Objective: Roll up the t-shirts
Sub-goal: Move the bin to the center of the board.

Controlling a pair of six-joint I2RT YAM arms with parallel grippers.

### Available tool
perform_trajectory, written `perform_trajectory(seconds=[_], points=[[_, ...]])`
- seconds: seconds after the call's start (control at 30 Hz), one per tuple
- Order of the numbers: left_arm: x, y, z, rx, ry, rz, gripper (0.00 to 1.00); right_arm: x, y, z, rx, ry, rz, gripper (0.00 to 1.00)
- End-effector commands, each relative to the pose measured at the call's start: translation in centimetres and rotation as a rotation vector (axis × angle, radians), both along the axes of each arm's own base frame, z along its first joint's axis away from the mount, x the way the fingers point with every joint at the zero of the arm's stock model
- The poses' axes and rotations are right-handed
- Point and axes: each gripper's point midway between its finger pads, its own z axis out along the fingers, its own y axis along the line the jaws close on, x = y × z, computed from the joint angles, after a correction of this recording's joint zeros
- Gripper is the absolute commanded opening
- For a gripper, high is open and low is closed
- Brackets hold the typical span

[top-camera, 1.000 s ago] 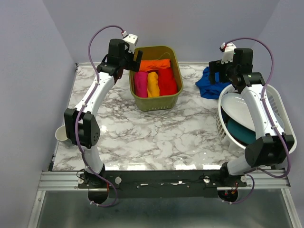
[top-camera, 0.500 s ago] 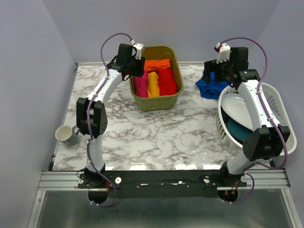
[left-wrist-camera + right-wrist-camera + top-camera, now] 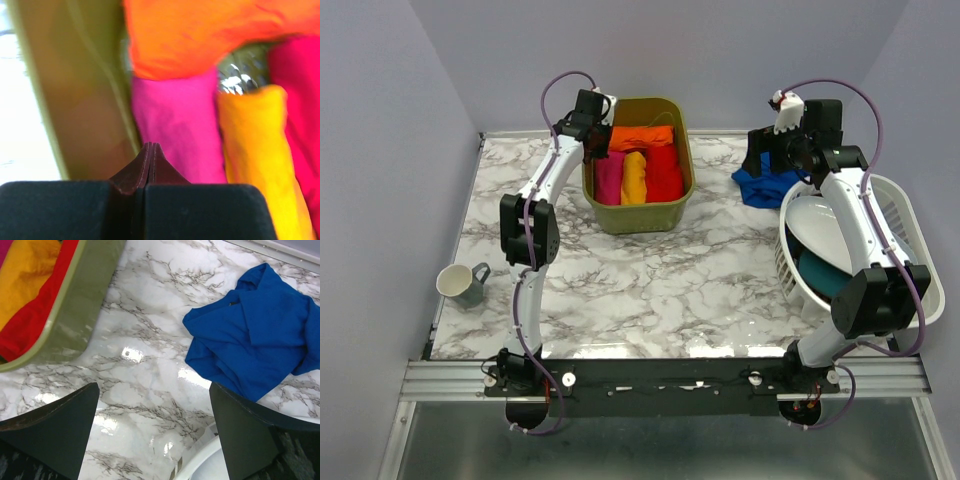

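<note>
Near left edge of surface [image 3: 620,290]: mug [image 3: 458,283]. Right edge: white basket [image 3: 910,240]. Far centre: olive bin [image 3: 638,215] holding pink roll [image 3: 610,178], yellow roll [image 3: 634,177], red roll [image 3: 664,172] side by side, orange t-shirt [image 3: 642,134] behind. Left claw [image 3: 151,150] pressed together above pink roll, by bin's left wall. Far right: blue t-shirt [image 3: 255,345], crumpled, unrolled. Right claw [image 3: 154,390] spread wide over surface just beside it.

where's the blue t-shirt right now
In the top view the blue t-shirt lies crumpled on the marble table, far right, between the olive bin and the white dish rack.
</note>
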Motion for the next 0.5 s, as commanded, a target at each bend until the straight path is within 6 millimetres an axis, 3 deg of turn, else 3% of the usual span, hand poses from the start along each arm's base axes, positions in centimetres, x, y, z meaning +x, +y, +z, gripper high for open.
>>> perform_trajectory(seconds=[0.0,0.17,0.27,0.3,0.47], points=[[1.7,11.0,-1.3,0.186,0.010,0.210,0.00,-1.0,0.9,-1.5,0.007,0.053,0.048,1.00],[3.2,16.9,-0.5,0.274,-0.040,0.304,0.00,-0.8,0.9,-2.1,0.013,0.069,0.050,1.00],[3.8,19.2,0.5,0.289,-0.074,0.361,0.00,-0.6,1.1,-2.1,0.017,0.069,0.057,1.00],[3.7,21.5,0.8,0.313,-0.079,0.411,0.01,-0.5,1.2,-2.0,0.015,0.064,0.058,1.00],[3.4,27.1,1.6,0.397,-0.109,0.540,0.01,-0.4,1.0,-2.3,0.008,0.073,0.054,1.00]])
